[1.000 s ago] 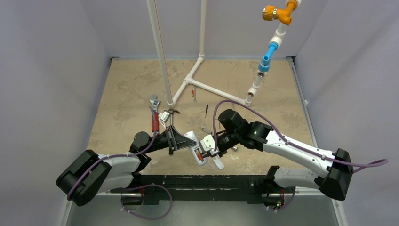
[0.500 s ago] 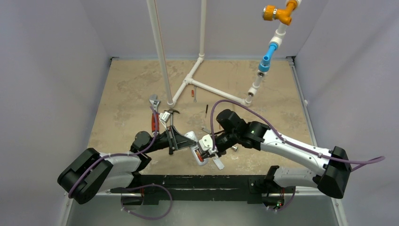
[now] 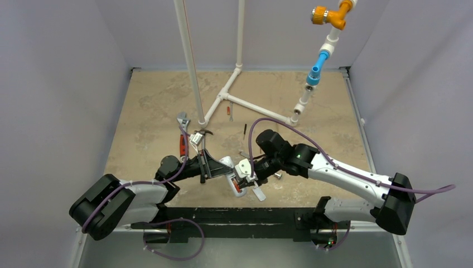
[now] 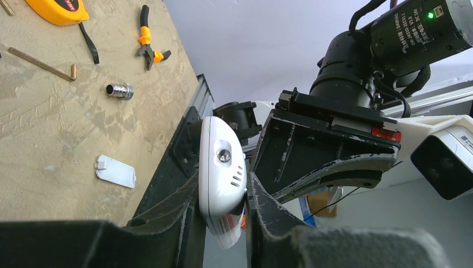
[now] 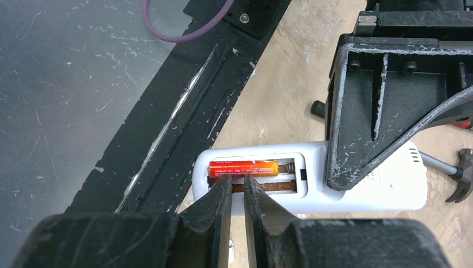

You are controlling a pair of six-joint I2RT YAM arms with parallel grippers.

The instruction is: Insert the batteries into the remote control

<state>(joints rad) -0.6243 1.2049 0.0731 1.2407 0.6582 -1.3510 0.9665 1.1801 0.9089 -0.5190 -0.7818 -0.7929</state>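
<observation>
The remote control [image 3: 230, 167] [image 4: 222, 162] is off the table with my left gripper [image 3: 212, 166] [image 4: 223, 187] shut on its body. Its back faces the right wrist camera, and the recess [image 5: 254, 176] is uncovered. One orange-red battery [image 5: 242, 167] lies in the far slot; the near slot shows bare brown. My right gripper [image 3: 244, 177] [image 5: 237, 180] stands almost shut, a thin slit between the fingers and nothing in it. Its tips rest at the recess edge against the battery. No other battery shows.
A white battery cover [image 4: 115, 171] [image 3: 259, 193] lies on the table near the front rail. Around it are a tape measure [image 4: 58, 10], pliers [image 4: 148, 42], a socket [image 4: 120, 90] and a hex key [image 4: 42, 62]. White pipes [image 3: 223, 97] stand behind, and a red-handled wrench [image 3: 182, 137] lies to the left.
My right arm has barely moved. The left gripper and the remote have stayed where they were.
</observation>
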